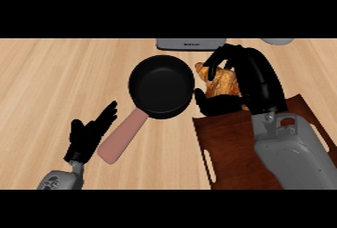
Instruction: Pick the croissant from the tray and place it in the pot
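Just now the right robot hand [250, 71] is closed round the croissant [222, 83]: its fingers [220, 55] curl over the far side and its thumb [211, 104] comes up from the near side, so the pastry shows only in the gap between them. The croissant's long axis runs on a slant, with one pointed tip up and to the left of the hand's palm, aimed at the pot [161, 84], and the broader end tucked down toward the thumb. It sits on the palm's left, just beside the pot's right rim and beyond the far left corner of the tray [237, 151]; whether it touches the rim cannot be told. The dark brown tray lies under the right forearm, nearer the robot than the hand. The black pot's pinkish handle [121, 138] slants away to the lower left, ending close to the right of the left robot hand [89, 133], which rests open on the desk [52, 80], fingers straight and pointing up and right, holding nothing.
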### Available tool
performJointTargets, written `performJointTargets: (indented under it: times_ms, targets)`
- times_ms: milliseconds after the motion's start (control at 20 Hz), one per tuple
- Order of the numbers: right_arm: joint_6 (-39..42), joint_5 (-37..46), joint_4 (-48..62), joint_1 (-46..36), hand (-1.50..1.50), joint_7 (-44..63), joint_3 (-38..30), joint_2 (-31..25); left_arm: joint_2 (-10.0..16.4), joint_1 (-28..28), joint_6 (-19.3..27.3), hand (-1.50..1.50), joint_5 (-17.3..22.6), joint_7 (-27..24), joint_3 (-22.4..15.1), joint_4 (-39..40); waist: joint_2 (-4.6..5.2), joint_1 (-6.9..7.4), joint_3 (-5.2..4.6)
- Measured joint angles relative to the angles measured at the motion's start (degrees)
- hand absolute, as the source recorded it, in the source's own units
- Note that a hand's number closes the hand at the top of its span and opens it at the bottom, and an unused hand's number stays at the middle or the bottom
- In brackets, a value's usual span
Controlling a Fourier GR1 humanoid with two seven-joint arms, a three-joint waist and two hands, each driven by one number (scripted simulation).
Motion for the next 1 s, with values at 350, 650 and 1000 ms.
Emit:
performJointTargets:
  times_ms: [350, 650, 1000]
  targets:
    - [2.2, 4.6, 19.5, -13.8, 1.50, 0.6, 1.3, 6.5, 0.1, -1.0, -0.9, 0.00, -0.1, -0.1, 0.8, 0.8, 0.24, 0.54, 0.03]
    - [4.8, 11.5, 34.5, -22.3, 1.50, 1.6, 4.8, 9.2, -1.1, -1.9, -0.5, 0.00, -1.0, -0.4, 0.3, 2.0, 0.40, 0.94, 0.00]
    - [12.0, 12.7, 51.4, -30.2, 1.50, 4.2, 5.3, 12.6, -1.5, -2.6, -0.7, 0.00, -1.3, 0.1, 0.1, 2.2, 0.57, 1.67, 0.00]
